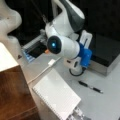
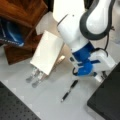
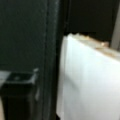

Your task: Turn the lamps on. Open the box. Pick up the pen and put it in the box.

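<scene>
**Gripper low by the closed box, pen lying free on the table**

- Far left in a front view: cream lampshade (image 1: 5,58), flat slanted side, sitting above a brown wooden cabinet (image 1: 13,95). Can't tell if it is lit.
- Next right: white cable (image 1: 41,72) with a square plug runs diagonally over the grey table (image 1: 105,105). The plug end is near the arm.
- White spiral notebook (image 1: 56,96) lies flat just below the cable. In a front view it shows as a tilted white slab (image 2: 47,52) with small silver items at its lower corner.
- Centre: white robot arm (image 1: 63,46) with a blue wrist section, bent down over the table. A blue light glows on its dark round joint cap.
- Gripper (image 2: 103,75) hangs low beside the box, close to the table. Nothing is seen in it. Fingers are mostly hidden, so I cannot tell whether they are spread or pressed together.
- Pen (image 1: 90,87), black with a silver middle, lies flat on the table, apart from the gripper, between the notebook and the box. In a front view it is just below the blue wrist (image 2: 69,91).
- Right: box (image 1: 106,50), black lid down flat on silver-grey sides, closed. Its black corner shows at a front view's bottom right (image 2: 106,102).
- Wrist view: dark surfaces on the left and a pale flat white panel on the right. What that panel is can't be told.
</scene>
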Motion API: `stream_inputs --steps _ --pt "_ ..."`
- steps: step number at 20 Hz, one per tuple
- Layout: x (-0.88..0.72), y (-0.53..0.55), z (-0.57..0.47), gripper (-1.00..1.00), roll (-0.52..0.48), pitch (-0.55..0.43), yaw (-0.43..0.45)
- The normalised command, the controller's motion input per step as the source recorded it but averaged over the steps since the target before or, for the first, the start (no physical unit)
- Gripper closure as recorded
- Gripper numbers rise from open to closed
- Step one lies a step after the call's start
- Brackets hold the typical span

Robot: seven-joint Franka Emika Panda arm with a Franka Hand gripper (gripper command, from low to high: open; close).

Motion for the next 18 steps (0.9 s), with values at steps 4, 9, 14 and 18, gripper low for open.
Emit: stream_inputs --steps 4,9,14,18 --pt "-0.07 0.1 0.02 1.0 0.031 0.009 -0.14" --pt "-0.06 0.12 0.17 1.0 0.008 0.055 -0.143" --pt "-0.03 0.12 0.32 1.0 -0.021 0.114 -0.106" --pt "0.05 0.17 0.44 1.0 -0.068 0.134 -0.042"
